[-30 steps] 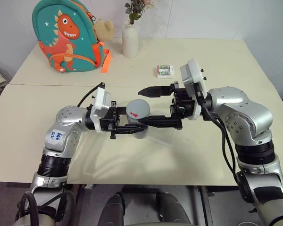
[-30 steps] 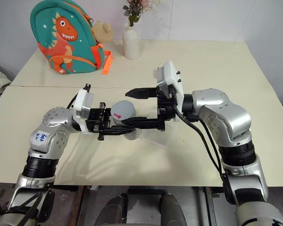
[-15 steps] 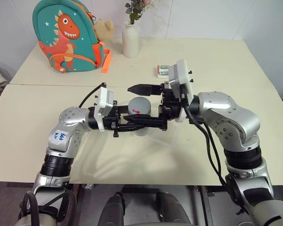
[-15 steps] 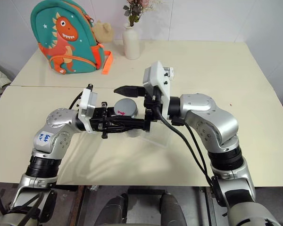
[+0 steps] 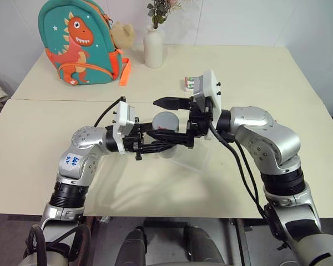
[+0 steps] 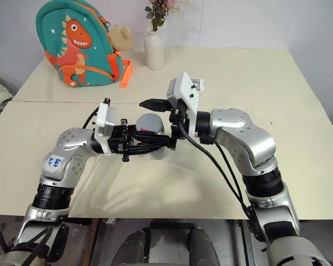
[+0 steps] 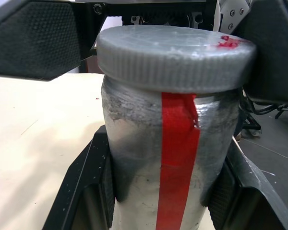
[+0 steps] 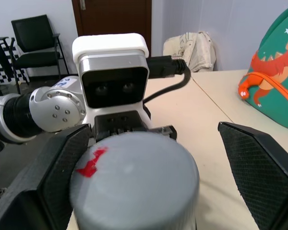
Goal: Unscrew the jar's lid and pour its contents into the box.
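We work over the near half of the cream counter (image 5: 39, 166), whose far edge carries a dinosaur backpack (image 5: 80, 41), a white flower vase (image 5: 153, 47) and, nearer the middle, a small white-and-green packet (image 5: 190, 83). The clear box (image 5: 195, 156) sits on the counter just beneath and beside our right arm, close under the jar. Our left tool (image 5: 155, 145) is clamped on the jar (image 7: 168, 163), one finger on either side of its body, holding it upright above the counter's middle with its long axis vertical. The lid (image 8: 134, 184) is on the jar, red mark showing. Our right tool (image 5: 169, 117) reaches in level from the right with its fingers spread wide, one on each side of the lid and not yet touching it, holding nothing. We judge closing on the lid comes next; nothing stands between.
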Controlling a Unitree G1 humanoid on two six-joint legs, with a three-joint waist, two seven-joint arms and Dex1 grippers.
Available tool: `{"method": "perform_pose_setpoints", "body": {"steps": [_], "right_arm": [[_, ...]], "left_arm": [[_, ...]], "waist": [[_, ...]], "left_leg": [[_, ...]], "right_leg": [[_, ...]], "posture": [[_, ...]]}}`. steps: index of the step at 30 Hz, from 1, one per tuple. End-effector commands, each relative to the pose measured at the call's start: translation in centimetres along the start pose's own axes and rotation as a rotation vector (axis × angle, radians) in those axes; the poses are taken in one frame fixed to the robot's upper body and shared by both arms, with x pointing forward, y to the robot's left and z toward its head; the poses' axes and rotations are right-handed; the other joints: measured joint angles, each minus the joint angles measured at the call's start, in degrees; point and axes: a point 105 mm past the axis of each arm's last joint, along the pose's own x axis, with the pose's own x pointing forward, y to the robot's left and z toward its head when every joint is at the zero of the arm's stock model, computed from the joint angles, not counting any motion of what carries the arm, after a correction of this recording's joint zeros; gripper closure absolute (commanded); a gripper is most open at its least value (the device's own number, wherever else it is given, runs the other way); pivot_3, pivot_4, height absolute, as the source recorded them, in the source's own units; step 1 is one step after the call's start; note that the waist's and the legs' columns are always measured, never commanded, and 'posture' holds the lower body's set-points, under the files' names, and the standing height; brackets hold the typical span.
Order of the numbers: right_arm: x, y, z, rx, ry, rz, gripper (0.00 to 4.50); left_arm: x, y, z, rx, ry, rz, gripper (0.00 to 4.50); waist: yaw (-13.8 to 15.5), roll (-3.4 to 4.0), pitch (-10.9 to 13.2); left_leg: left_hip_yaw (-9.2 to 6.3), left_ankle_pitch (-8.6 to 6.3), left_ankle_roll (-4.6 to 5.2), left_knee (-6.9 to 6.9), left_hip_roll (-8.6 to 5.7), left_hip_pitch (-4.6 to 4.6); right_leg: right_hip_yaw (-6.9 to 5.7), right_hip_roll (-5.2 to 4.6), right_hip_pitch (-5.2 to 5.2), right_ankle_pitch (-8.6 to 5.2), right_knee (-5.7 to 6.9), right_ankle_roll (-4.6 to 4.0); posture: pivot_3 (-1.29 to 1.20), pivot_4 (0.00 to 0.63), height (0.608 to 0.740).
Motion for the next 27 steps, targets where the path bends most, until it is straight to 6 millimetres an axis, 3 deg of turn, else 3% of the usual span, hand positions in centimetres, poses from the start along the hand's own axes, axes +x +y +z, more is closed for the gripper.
{"method": "perform_pose_setpoints", "body": {"steps": [1, 10, 14, 20, 27], "right_arm": [[-2.9, -1.8, 1.6, -0.066, -0.012, -0.096, 0.06], [-7.4, -1.5, 0.7, -0.026, 0.027, -0.113, 0.06], [-8.0, -0.9, 0.7, -0.003, 0.029, -0.088, 0.06], [-5.3, 0.8, 1.9, -0.010, -0.028, 0.006, 0.06], [-1.2, 0.3, 2.3, -0.022, -0.027, -0.032, 0.06]], "left_arm": [[0.0, -0.6, 1.1, 0.056, -0.007, -0.039, 2.53], [-0.6, -0.3, 1.2, 0.061, 0.007, -0.031, 2.53], [-0.9, -0.1, 1.2, 0.064, 0.016, -0.021, 2.53], [-0.9, 0.1, 1.1, 0.065, 0.017, -0.015, 2.53], [-0.4, -0.1, 1.1, 0.057, 0.014, -0.030, 2.53]], "waist": [[0.0, 0.00, 0.0], [0.1, 0.00, 0.0], [-0.2, 0.00, 0.0], [-0.1, 0.00, 0.0], [0.0, 0.01, 0.0]], "left_leg": [[0.00, 0.00, 0.00, 0.00, 0.00, -0.01], [0.00, 0.00, 0.01, 0.00, -0.01, -0.03], [0.01, -0.01, 0.01, -0.01, 0.00, -0.02], [0.00, -0.01, 0.01, 0.00, 0.00, -0.02], [-0.03, 0.00, 0.01, 0.01, 0.00, -0.03]], "right_leg": [[0.00, 0.00, 0.00, 0.00, -0.01, 0.00], [0.00, 0.00, 0.02, 0.01, -0.08, 0.02], [0.00, 0.00, 0.01, 0.01, -0.08, 0.02], [0.00, 0.00, 0.02, 0.01, -0.07, 0.02], [-0.01, 0.00, -0.01, 0.00, -0.02, 0.00]], "posture": [[0.00, 0.150, 0.740], [0.00, 0.150, 0.740], [0.00, 0.150, 0.740], [0.00, 0.150, 0.740], [0.00, 0.150, 0.740]]}}
